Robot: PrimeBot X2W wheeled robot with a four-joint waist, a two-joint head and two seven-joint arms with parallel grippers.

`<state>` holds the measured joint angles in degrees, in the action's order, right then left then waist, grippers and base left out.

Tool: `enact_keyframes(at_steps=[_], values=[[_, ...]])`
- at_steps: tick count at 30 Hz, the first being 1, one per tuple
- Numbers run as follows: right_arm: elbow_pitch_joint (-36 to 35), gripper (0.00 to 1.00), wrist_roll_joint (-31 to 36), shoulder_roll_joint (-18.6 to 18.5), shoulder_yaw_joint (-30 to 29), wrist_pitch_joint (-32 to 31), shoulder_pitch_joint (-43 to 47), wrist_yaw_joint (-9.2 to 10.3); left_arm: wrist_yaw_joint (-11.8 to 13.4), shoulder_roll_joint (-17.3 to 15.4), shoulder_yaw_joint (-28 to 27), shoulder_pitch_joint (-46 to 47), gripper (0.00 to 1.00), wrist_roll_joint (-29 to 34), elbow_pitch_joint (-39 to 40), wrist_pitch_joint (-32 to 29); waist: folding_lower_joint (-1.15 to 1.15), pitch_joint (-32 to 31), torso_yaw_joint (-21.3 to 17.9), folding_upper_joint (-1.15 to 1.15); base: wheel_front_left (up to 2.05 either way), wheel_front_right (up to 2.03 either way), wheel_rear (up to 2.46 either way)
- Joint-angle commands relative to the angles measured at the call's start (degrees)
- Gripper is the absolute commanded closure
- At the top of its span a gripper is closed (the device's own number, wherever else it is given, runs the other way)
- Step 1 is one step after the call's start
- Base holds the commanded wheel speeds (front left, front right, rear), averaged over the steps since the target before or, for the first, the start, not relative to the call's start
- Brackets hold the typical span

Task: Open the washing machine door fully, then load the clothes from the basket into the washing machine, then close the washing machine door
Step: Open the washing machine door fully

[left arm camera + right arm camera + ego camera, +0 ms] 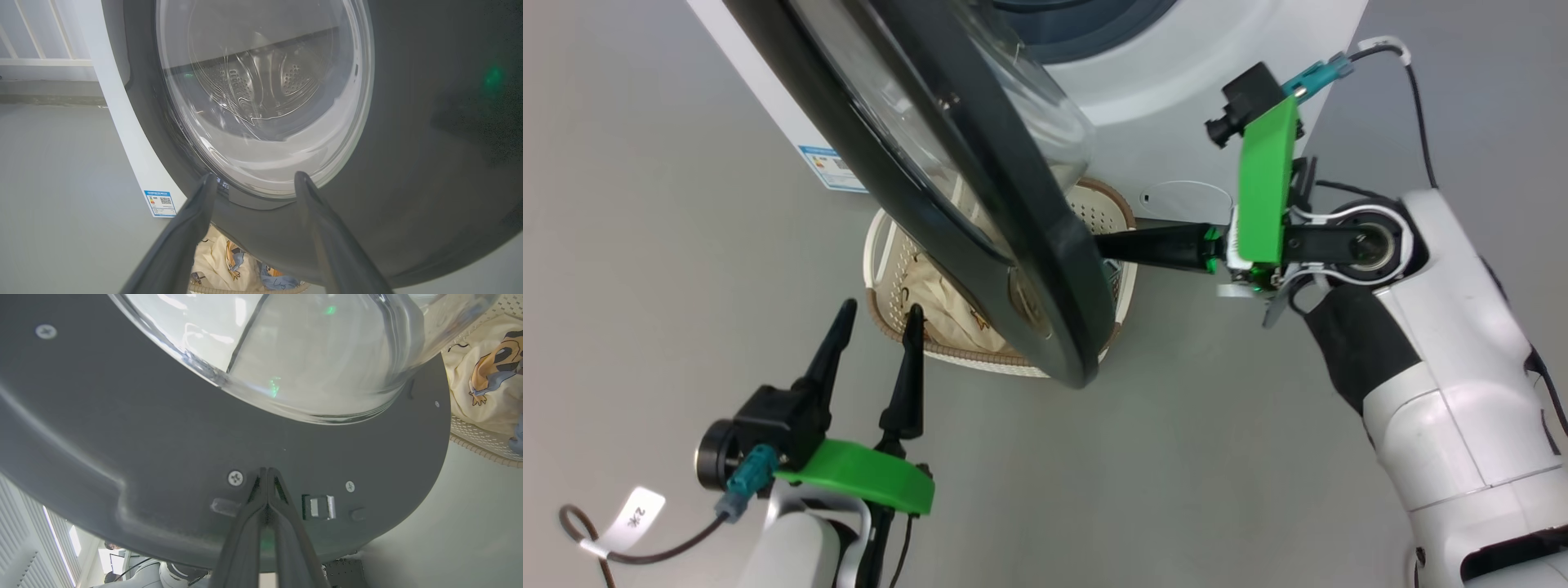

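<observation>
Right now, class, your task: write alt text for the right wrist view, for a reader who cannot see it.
The shut right end effector points its tips at the grey inner face of the open washing machine door, just below the bulging glass window. At the right edge, a cream garment with a cartoon print lies in the basket.

The floor point(645, 245) is smooth, plain grey. The white washing machine point(1176, 106) stands on it at the far side, with a blue label sticker point(832, 169) low on its front corner. The cream basket point(1098, 211) sits on the floor just in front of the machine, partly hidden behind the door point(1054, 269).
</observation>
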<state>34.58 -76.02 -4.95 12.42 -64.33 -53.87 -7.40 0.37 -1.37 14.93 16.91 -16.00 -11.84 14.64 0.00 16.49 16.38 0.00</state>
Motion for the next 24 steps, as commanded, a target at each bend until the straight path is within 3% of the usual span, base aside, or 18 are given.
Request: enact_keyframes(at_steps=[1, 15, 24], values=[[-1.2, 1.00, -1.4, 2.1, 2.2, 0.6, 1.0, -0.09, -0.1, -1.5, -1.9, -0.7, 0.00, 0.4, 1.1, 0.4, 0.00, -0.2, 0.2, 0.00, 0.00, 0.00, 0.00], [1.2, 1.00, -8.0, 2.1, 12.4, 6.1, 1.0, -0.09, -0.1, -1.5, -2.1, -0.9, 0.00, 0.3, 1.0, 0.4, 0.00, -0.6, 0.2, 0.00, 0.00, 0.00, 0.00], [1.4, 1.00, -9.5, 2.1, 11.3, 11.0, 0.5, -0.09, -0.3, -1.5, -3.6, -1.2, 0.00, 1.0, 1.0, 0.4, 0.00, -2.1, -1.4, 0.00, 0.00, 0.00, 0.00]])
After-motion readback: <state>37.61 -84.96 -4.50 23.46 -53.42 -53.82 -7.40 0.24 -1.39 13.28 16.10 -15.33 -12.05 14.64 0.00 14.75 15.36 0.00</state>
